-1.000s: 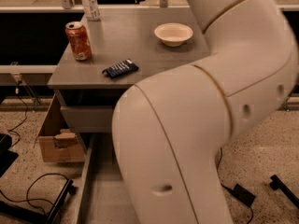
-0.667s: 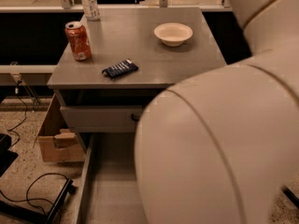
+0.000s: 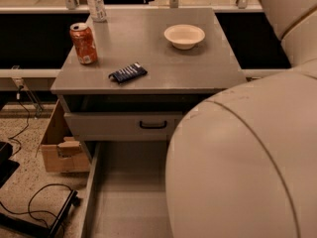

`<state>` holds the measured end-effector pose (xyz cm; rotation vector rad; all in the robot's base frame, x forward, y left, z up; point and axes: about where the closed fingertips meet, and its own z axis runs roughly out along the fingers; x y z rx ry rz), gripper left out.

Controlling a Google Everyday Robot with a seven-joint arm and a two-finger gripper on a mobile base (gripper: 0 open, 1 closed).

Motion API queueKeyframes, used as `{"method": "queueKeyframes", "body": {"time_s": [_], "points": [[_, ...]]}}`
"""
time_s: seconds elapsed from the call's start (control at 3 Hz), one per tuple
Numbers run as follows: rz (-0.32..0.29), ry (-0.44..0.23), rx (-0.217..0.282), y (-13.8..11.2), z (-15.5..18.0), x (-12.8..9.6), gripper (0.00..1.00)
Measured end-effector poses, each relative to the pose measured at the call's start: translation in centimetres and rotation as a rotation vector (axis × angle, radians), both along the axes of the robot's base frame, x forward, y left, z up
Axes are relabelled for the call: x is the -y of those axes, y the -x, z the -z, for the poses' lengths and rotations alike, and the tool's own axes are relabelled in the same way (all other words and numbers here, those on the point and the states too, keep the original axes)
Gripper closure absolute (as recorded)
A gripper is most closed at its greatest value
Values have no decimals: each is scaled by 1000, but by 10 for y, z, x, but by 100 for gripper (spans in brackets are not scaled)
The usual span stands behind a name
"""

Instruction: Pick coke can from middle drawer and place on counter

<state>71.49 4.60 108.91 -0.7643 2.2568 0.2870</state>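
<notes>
The coke can (image 3: 83, 43), orange-red with a silver top, stands upright on the counter (image 3: 198, 68) near its left edge. The middle drawer (image 3: 126, 192) is pulled far out below; the part of its grey floor that shows is bare. My arm's large cream housing (image 3: 247, 157) fills the right and lower right of the view and hides the drawer's right side. The gripper is not in view.
On the counter lie a dark blue snack bar (image 3: 128, 73), a white bowl (image 3: 184, 35) and, at the back left, a white-labelled bottle (image 3: 95, 3). The top drawer front with a black handle (image 3: 153, 125) is slightly out. A cardboard box (image 3: 59, 150) and cables (image 3: 34, 207) are on the floor at left.
The arm's housing has shifted right and down, uncovering more of the counter, the top drawer front and the open drawer. The can and other counter items have not moved.
</notes>
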Motion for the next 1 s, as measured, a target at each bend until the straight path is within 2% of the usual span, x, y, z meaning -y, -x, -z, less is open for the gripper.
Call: {"method": "queueKeyframes", "body": {"time_s": [0.33,0.67,1.0], "points": [[112,-130,-50,-12,29,26,0],[305,-228,-86,-13,77,80,0],[419,-250,-116,2,109,114,0]]}}
